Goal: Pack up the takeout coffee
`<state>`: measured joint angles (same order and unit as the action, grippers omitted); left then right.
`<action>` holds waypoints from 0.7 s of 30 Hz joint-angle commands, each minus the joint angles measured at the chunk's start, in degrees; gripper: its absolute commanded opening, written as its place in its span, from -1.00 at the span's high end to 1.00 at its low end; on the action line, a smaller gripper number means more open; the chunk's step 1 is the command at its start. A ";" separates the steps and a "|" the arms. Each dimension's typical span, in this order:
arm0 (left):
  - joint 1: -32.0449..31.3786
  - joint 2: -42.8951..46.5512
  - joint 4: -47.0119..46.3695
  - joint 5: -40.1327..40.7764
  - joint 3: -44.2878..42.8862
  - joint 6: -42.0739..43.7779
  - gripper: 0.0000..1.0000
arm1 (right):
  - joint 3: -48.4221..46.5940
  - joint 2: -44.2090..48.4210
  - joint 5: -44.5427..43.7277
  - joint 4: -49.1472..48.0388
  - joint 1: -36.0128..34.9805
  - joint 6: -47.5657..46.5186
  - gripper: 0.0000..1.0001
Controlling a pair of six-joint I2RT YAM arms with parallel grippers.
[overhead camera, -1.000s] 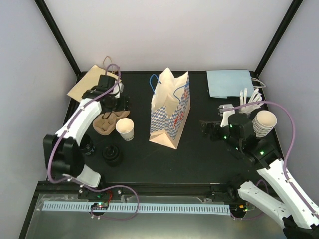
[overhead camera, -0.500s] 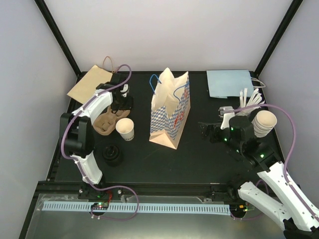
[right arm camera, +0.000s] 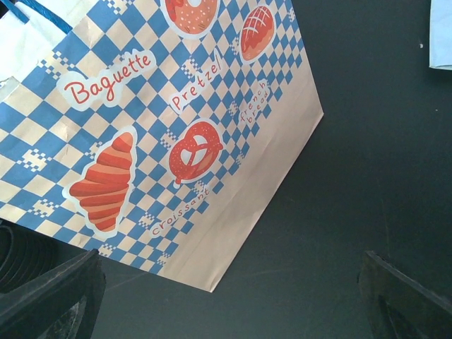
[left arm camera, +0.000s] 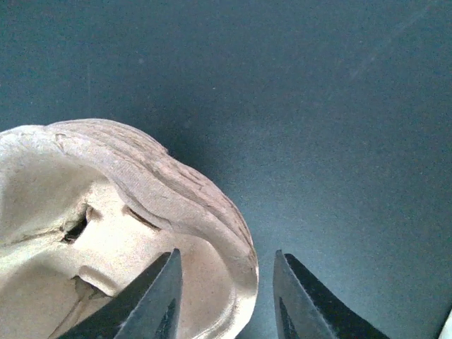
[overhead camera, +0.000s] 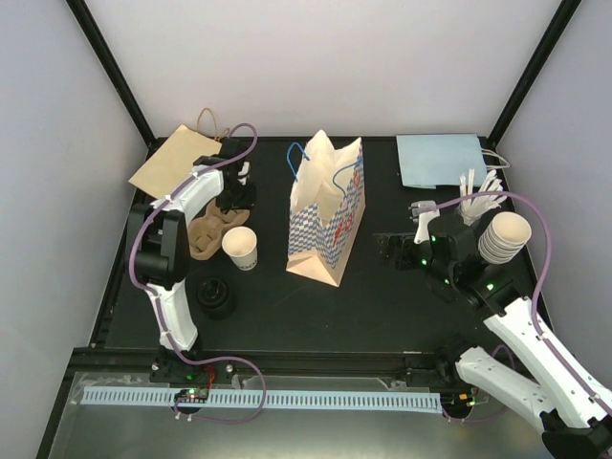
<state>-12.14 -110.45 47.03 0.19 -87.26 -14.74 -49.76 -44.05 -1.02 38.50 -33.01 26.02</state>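
The left claw (left arm camera: 226, 279) is spread, one finger inside the pulp cup carrier (left arm camera: 106, 233) and the other outside over the dark surface (left arm camera: 318, 106), so the carrier's far rim sits between the jaws without being pinched yet. In the top view the carrier (overhead camera: 204, 236) lies at the left of the surface, with a white paper cup (overhead camera: 240, 247) standing upright just beside its right edge; whether the two touch I cannot tell. The checked paper bag (overhead camera: 327, 212) stands open in the middle, well apart from the carrier. The step in hand looks like taking hold of the carrier. To do it well, the claw should probably drop a little lower so the jaws bite the wall below the lip, then close gently and squarely, since moulded pulp likely flexes and may tear or twist out of a shallow corner grip. Any lift should be slow and clear of the nearby cup. The right claw (right arm camera: 231, 268) is also spread and empty, facing the bag's printed side.
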 commanded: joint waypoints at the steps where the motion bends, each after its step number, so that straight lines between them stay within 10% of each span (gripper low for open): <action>1: -0.38 -1.08 1.16 1.80 -2.20 -0.45 0.35 | -1.57 -0.11 0.54 -1.87 0.23 -0.45 -1.00; 8: -0.43 0.90 0.97 1.88 -1.39 -0.45 0.75 | -1.77 -0.64 0.49 -1.93 0.23 -0.47 -1.00; 21: -0.61 8.68 0.43 1.67 1.77 -0.99 0.77 | -1.04 -1.72 1.13 -2.58 0.23 -0.19 -1.00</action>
<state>-12.47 -103.61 47.16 1.34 -85.32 -15.38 -50.02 -45.39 -0.86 37.78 -33.01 25.85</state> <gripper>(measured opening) 0.116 0.999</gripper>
